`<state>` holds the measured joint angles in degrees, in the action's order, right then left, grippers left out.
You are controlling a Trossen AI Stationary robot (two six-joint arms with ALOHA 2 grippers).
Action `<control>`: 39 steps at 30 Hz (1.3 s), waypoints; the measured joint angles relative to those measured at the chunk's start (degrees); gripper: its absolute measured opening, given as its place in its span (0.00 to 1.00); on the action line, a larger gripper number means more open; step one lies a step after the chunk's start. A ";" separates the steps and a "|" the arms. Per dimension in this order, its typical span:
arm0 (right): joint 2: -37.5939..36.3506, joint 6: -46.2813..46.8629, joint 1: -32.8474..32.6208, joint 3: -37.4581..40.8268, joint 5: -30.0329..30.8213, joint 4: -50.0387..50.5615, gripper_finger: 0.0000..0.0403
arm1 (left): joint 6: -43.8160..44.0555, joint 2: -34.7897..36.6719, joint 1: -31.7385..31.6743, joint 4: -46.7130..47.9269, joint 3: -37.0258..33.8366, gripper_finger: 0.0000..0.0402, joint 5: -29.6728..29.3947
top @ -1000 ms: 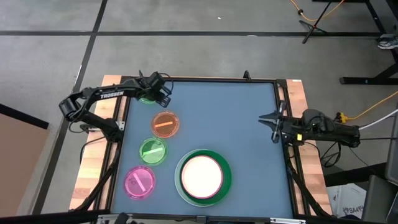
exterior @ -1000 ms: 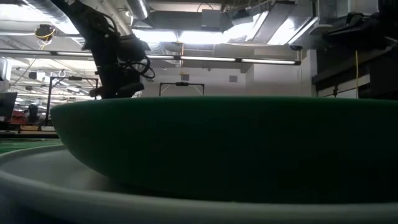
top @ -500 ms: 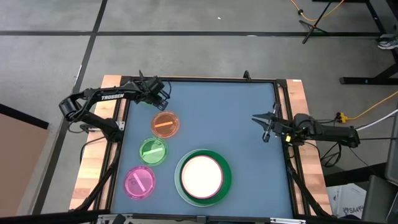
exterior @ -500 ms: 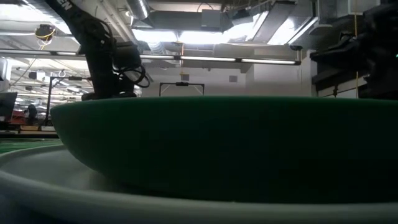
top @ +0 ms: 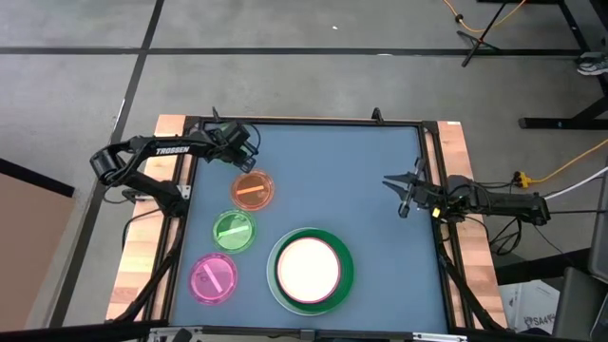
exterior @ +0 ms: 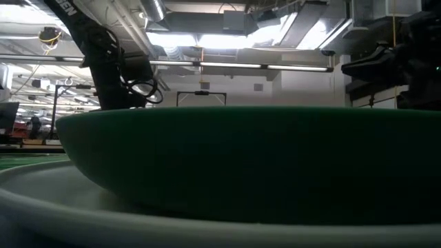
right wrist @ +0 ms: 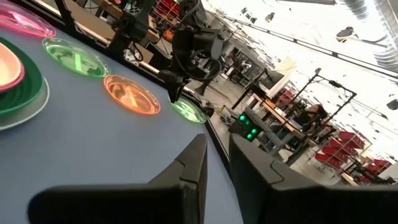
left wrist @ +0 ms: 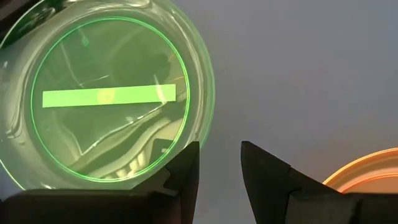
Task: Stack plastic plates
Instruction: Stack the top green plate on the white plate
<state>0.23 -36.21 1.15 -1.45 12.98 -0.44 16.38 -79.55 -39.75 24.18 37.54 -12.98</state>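
A small translucent green plate (left wrist: 106, 99) lies flat on the blue table at its far left. My left gripper (left wrist: 221, 165) hangs open just above it, pointing steeply down, one finger (left wrist: 184, 174) over the plate's rim and the other (left wrist: 264, 177) outside it. I cannot tell whether a finger touches the rim. An orange plate (top: 252, 190), a second green plate (top: 233, 231) and a magenta plate (top: 214, 278) lie in a row on the left. A stack (top: 307, 269) stands at the near edge, with a pale plate on a dark green plate (top: 347, 271) on a white plate (exterior: 69, 207). My right gripper (top: 399, 195) is open and level at the right edge.
The blue table top (top: 361, 171) is bare in the middle and far right. A raised dark frame (top: 304, 122) runs around it. In the low view the dark green plate (exterior: 241, 158) fills most of the picture.
My left gripper has sunk toward the translucent green plate at the far left, and now covers it from above. My right gripper has come down a little and reached farther over the table toward its left edge. No plate has moved.
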 joint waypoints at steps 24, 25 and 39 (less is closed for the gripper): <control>0.00 1.31 0.00 0.02 -0.64 0.21 0.15 | -0.31 -5.14 1.29 -2.74 0.00 0.28 -3.28; 0.00 1.32 0.00 0.02 -0.64 0.22 0.15 | -0.19 -5.82 1.28 -3.44 0.00 0.28 -4.02; 0.00 1.40 0.00 0.07 -0.66 0.24 0.15 | -0.02 -7.61 0.59 -5.94 0.00 0.27 -8.99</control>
<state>0.23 -34.81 1.15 -1.39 12.32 -0.21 16.36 -87.15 -39.16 18.24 37.54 -21.98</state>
